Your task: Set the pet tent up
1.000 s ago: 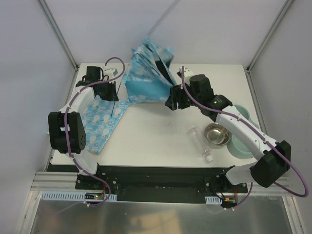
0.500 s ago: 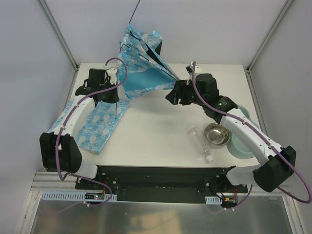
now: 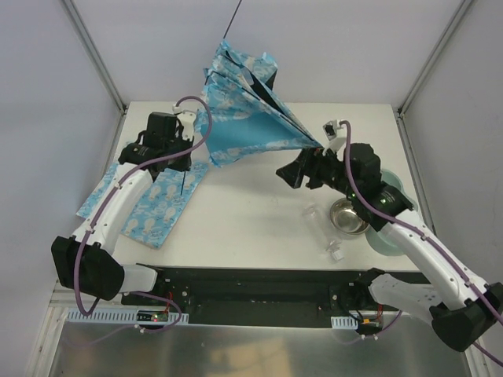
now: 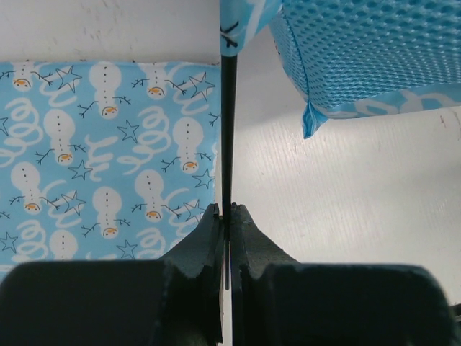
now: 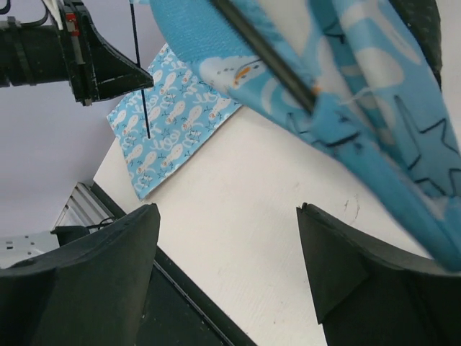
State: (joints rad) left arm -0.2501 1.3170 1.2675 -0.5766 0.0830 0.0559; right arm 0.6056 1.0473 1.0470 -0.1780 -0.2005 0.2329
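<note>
A: Tent status?
B: Not up. The pet tent (image 3: 250, 110) is a half-collapsed pleated fan, tilted over the table's (image 3: 251, 212) far edge, centre. Frame not sprung into a dome, I'd say.
A: Grippers?
B: left gripper (image 4: 227, 213) pinched on a thin, stiff black pole (image 4: 227, 130). right gripper (image 5: 227, 216) spread wide, empty, just beside the limp printed fabric. Mesh lining showing.
</note>
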